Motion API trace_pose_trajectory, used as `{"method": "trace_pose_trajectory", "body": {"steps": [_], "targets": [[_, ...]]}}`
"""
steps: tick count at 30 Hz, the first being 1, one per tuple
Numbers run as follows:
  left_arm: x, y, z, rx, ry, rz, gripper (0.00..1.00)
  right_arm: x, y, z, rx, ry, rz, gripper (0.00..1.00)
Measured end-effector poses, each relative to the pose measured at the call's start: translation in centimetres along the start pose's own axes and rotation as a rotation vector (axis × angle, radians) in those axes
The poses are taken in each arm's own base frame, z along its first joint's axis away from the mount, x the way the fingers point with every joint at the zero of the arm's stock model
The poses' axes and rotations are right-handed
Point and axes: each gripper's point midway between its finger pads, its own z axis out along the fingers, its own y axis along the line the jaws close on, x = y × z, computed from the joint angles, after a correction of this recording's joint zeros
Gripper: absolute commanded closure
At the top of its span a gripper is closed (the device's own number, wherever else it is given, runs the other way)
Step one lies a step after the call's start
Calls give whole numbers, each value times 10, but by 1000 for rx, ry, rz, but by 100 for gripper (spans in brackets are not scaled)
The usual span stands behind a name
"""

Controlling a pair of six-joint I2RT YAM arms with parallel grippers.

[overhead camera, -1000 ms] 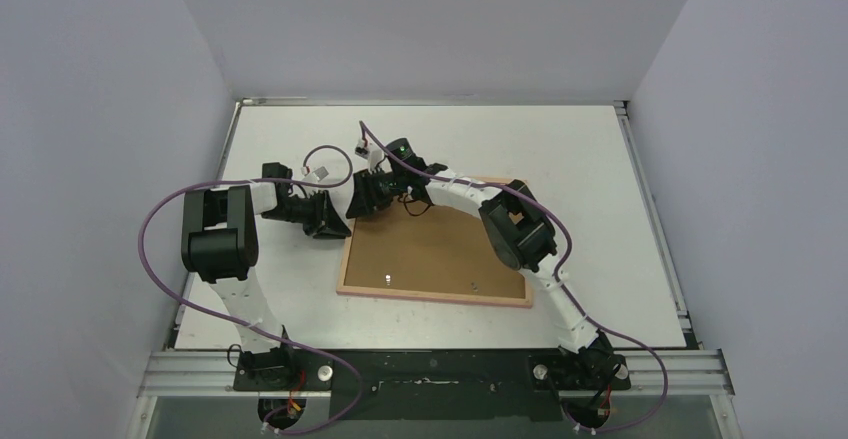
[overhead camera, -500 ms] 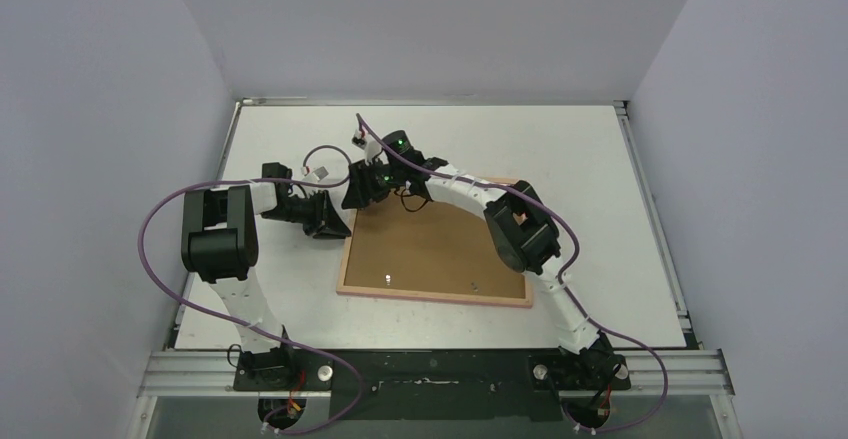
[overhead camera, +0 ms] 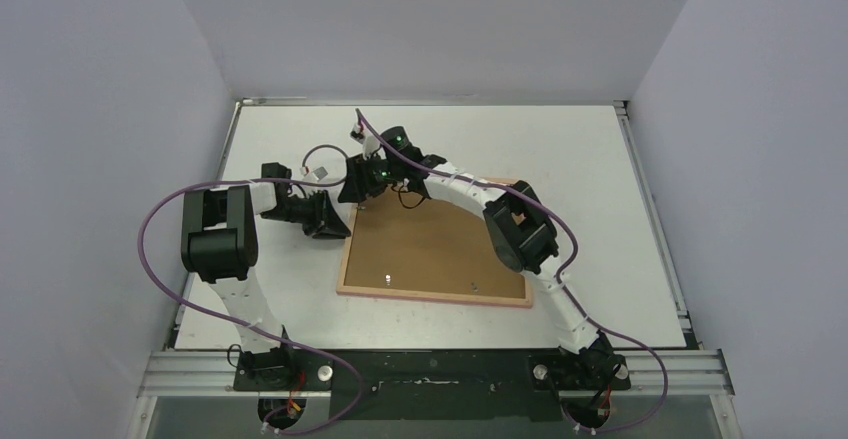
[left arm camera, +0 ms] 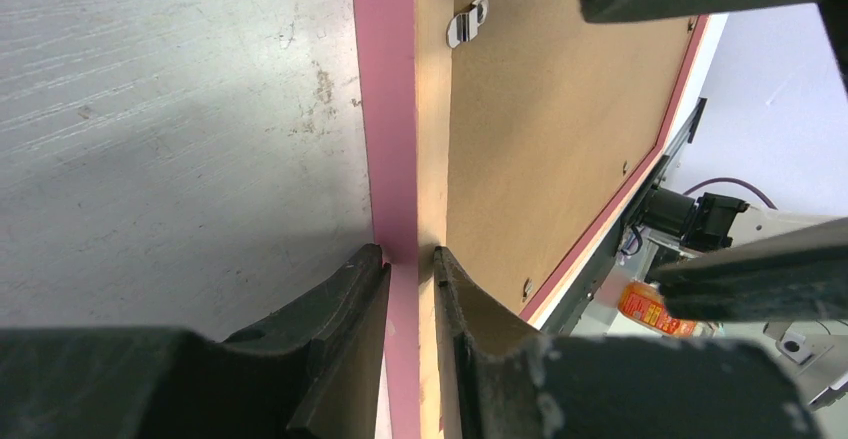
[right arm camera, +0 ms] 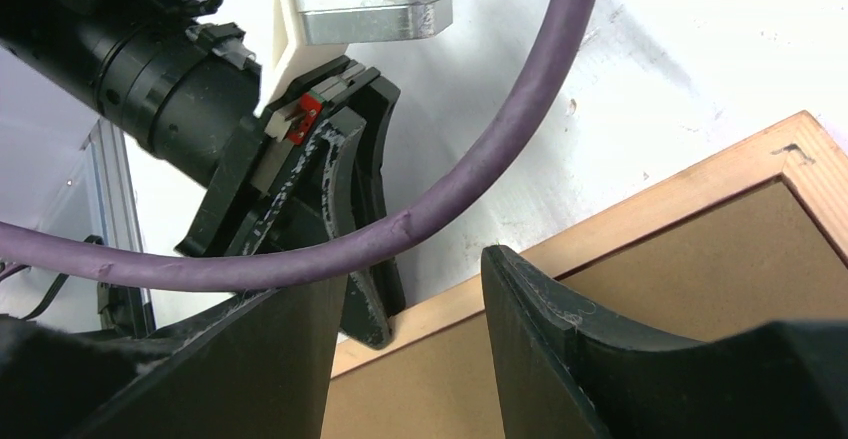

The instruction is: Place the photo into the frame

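**Left tool grips frame edge, right tool spread above**

The frame (overhead camera: 430,296) lies face down on the worktop (overhead camera: 600,159), brown backing panel (overhead camera: 430,249) up. The left tool (left arm camera: 408,256) pinches its pink left edge, with the panel stretching away ahead. The right tool (right arm camera: 415,269), fingers spread and holding nothing, hangs just above that edge beside the left tool, with the frame's corner off to its side.

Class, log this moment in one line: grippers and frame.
left gripper: shut on frame edge | right gripper: open, over frame corner | frame: backing panel up
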Motion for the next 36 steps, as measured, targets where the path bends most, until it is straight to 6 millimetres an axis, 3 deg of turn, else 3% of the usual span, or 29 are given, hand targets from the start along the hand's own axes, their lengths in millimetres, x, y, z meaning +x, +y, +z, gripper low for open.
{"method": "trace_pose_trajectory", "body": {"steps": [9,36], "targets": [[0,0,-1,0,-2,-3,79,25,-20,15,16,46,33,48],[0,1,-1,-2,-2,-4,78,33,-19,13,14,54,-7,53]]}}
